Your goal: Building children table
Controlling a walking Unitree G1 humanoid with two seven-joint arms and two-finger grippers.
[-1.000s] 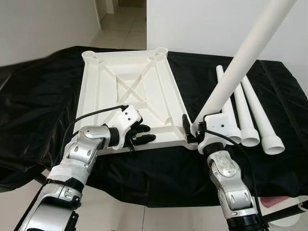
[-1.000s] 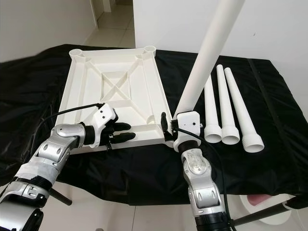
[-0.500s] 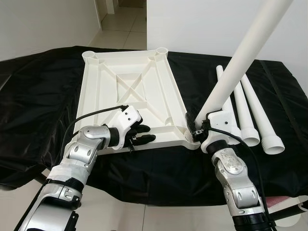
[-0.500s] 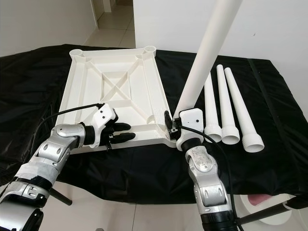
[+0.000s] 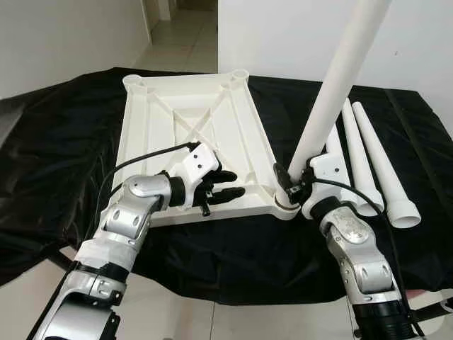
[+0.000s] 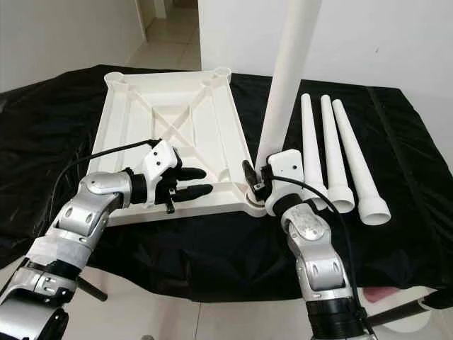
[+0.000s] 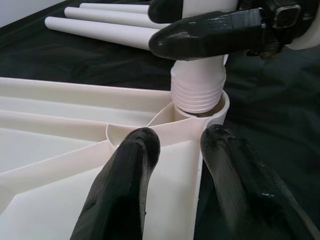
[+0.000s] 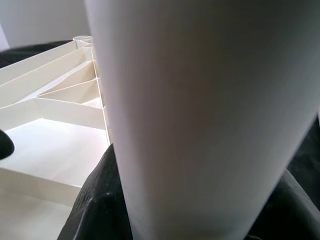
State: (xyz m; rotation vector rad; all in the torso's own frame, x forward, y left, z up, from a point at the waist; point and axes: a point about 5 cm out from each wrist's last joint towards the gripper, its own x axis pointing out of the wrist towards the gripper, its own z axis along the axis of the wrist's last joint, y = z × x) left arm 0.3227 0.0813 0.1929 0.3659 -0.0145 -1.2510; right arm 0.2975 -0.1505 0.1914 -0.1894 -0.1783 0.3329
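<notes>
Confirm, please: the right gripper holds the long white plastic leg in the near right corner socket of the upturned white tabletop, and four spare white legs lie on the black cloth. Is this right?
Not quite. Three spare white legs lie on the black cloth, not four; the right eye view shows this. The rest stands: the right gripper holds the long white plastic leg in the near right corner socket of the upturned white tabletop.

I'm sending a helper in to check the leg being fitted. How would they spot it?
On the black-draped table lies an upturned white plastic tabletop. At its near right corner socket, the right gripper holds a long white plastic leg. It alone stands up; three matching legs lie flat beside it.
</notes>
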